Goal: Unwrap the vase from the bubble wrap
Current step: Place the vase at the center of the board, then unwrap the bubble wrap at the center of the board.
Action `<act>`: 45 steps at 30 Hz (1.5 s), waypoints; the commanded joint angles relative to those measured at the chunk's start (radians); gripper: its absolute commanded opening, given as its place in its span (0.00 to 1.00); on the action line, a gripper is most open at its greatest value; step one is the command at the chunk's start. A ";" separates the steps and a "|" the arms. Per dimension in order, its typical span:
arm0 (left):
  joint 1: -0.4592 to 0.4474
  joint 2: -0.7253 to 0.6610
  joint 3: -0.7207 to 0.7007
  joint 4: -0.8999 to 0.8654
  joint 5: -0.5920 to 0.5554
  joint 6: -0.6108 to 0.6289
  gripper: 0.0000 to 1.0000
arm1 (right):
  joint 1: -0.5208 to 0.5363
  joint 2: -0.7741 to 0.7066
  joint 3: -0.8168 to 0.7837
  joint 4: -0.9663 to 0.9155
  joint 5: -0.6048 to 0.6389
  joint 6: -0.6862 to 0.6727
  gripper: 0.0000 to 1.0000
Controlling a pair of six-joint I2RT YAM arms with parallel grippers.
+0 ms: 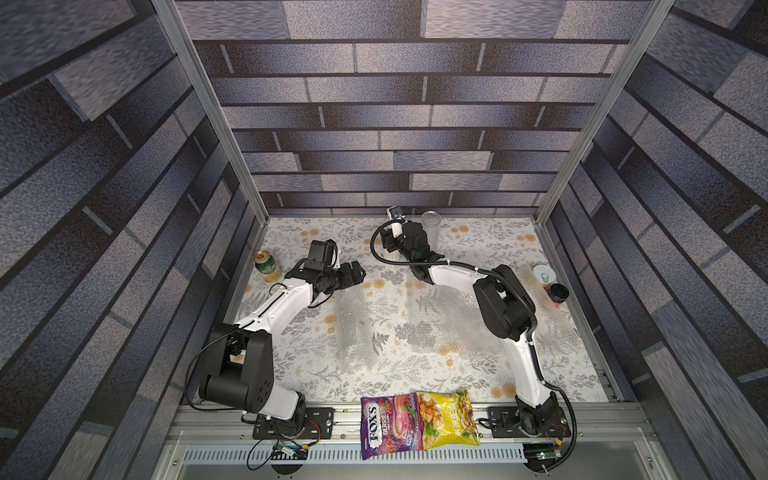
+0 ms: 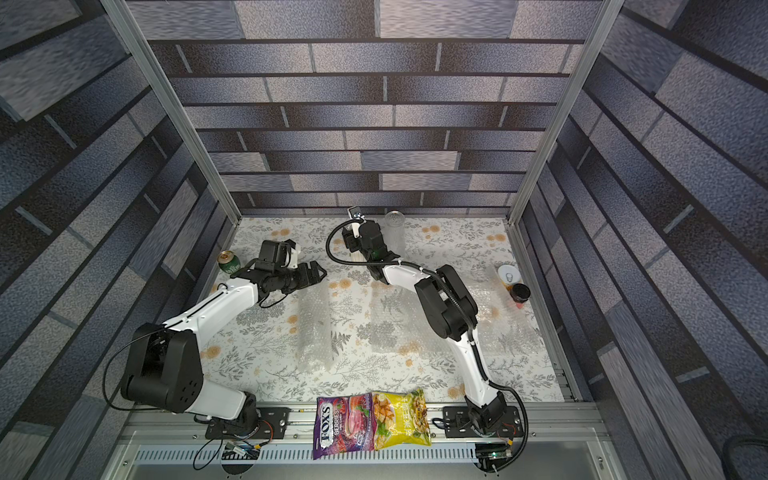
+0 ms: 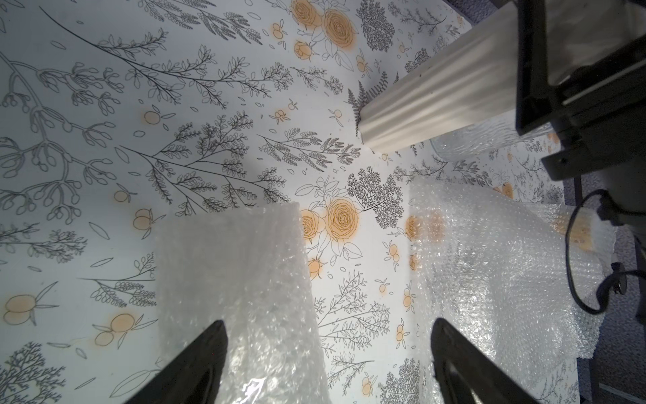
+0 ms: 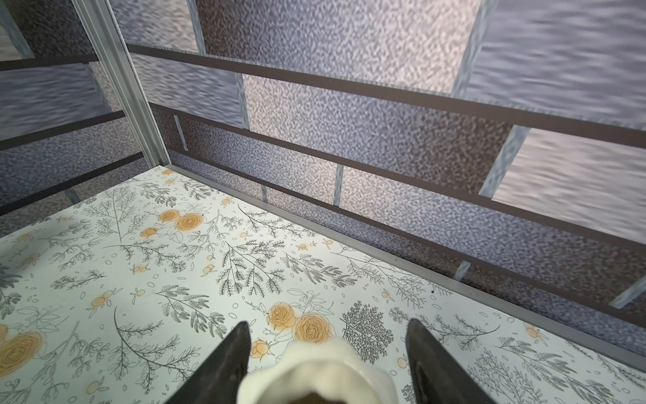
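The vase [image 4: 314, 370] is already bare, a white fluted piece standing upright on the counter [image 1: 478, 245] toward its far edge. The bubble wrap [image 1: 446, 324] lies flat nearer the robot, well apart from it. The right gripper [image 4: 328, 325] reaches nearly level at the vase's top with its jaws spread to either side of the rim. A strip of counter shows between the rim and one finger, while the other sits so close that I cannot tell whether it touches. The step in hand looks like the release, and doing it well probably means letting the jaws go wide enough that both fingers stand clear before the arm rises. The lift should then be straight up along the vase's axis, because any sideways drift could catch the scalloped rim and tip a tall, narrow piece. A clear glass [image 1: 431, 228] stands just beside the vase on the robot's right, so the arm is best kept from swinging that way until it is above both. The left gripper [image 3: 327, 327] is spread and empty, hovering above one end of a roll [image 1: 353, 328] of wrap that lies apart from the flat sheet. Whether the roll holds anything I cannot tell. The left arm is probably best kept where it is, so that it neither nudges the counter nor crosses the right arm's way up.
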 commanded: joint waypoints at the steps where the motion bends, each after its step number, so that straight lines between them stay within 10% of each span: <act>1: -0.003 -0.026 0.020 -0.024 0.000 -0.001 0.92 | 0.000 -0.050 -0.007 0.008 0.008 0.006 0.72; 32: 0.006 -0.135 -0.074 -0.078 -0.124 -0.034 0.91 | 0.008 -0.403 -0.119 -0.120 -0.042 -0.046 0.74; 45: 0.096 -0.330 -0.254 -0.136 -0.213 -0.151 0.69 | 0.093 -0.665 -0.159 -0.815 -0.164 0.135 0.55</act>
